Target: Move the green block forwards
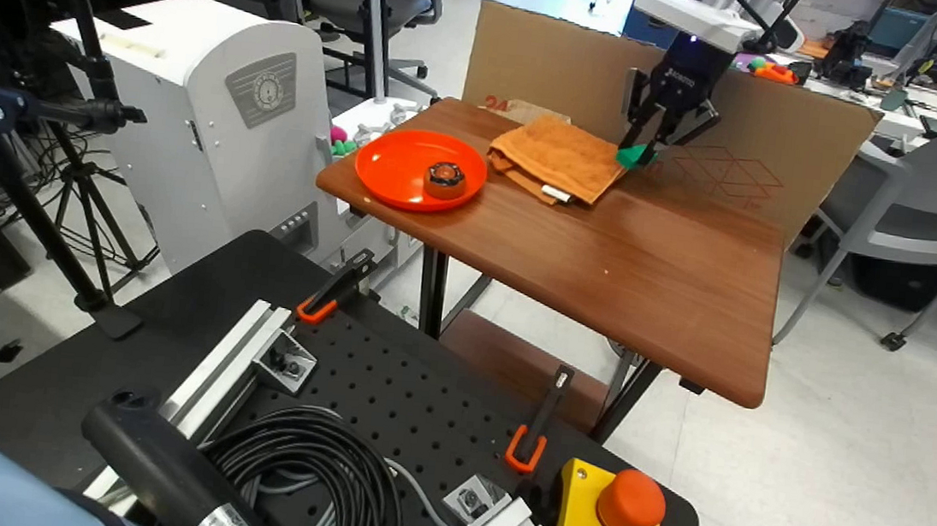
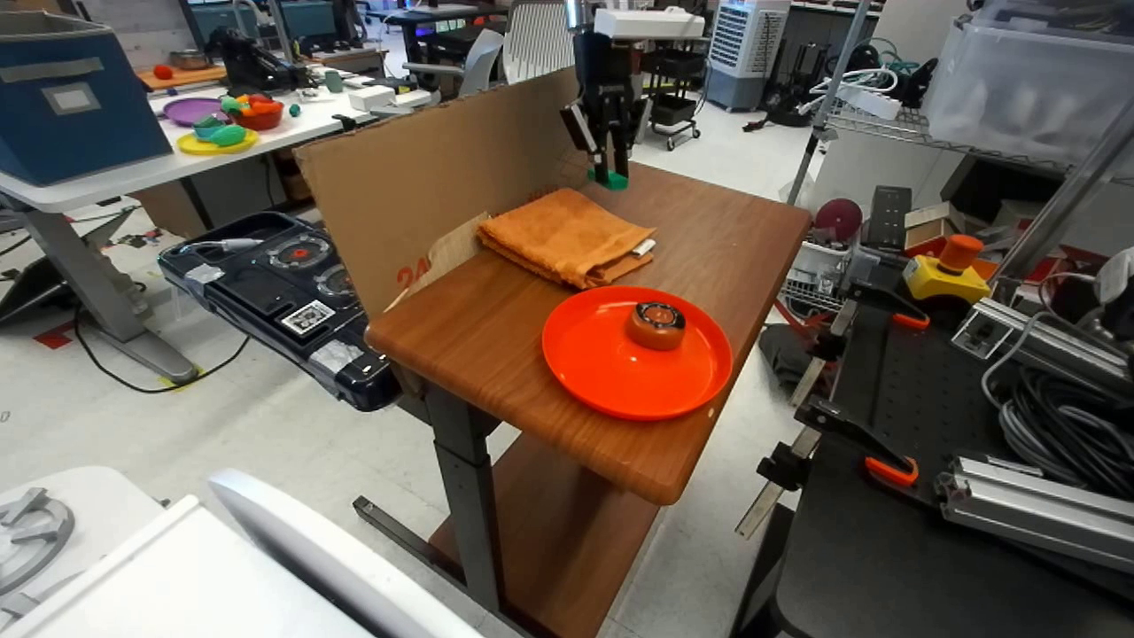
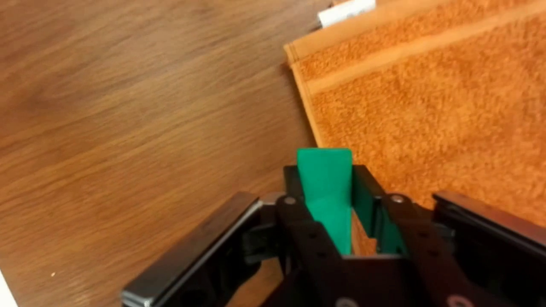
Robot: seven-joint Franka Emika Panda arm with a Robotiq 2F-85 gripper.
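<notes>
Up at the top right of an exterior view, the black gripper (image 1: 639, 148) points downward, closed on the small green block (image 1: 631, 157). The block shows at the right-hand corner of the folded orange towel (image 1: 560, 156), in front of a cardboard panel (image 1: 557, 57) that stands along the upper side of the wooden table (image 1: 674, 266). Left of the towel, a red-orange plate (image 1: 388, 161) holds a round brown-and-black object (image 1: 445, 180).

In an exterior view, a blue bin (image 2: 75, 106) stands at upper left, and the gripper hangs at top centre, the block green at its tips, just past the towel's upper edge. Whether the block touches the table, I cannot tell. The plate lies below and right of centre.

In the wrist view, the gripper's fingers (image 3: 300, 213) enter from the bottom, partly closed, holding the block by its left and right sides. The block sits right of and below centre; the towel fills the upper right, the table's grain the left. At the top, a small white piece (image 3: 346, 12) pokes out by the towel's edge.
</notes>
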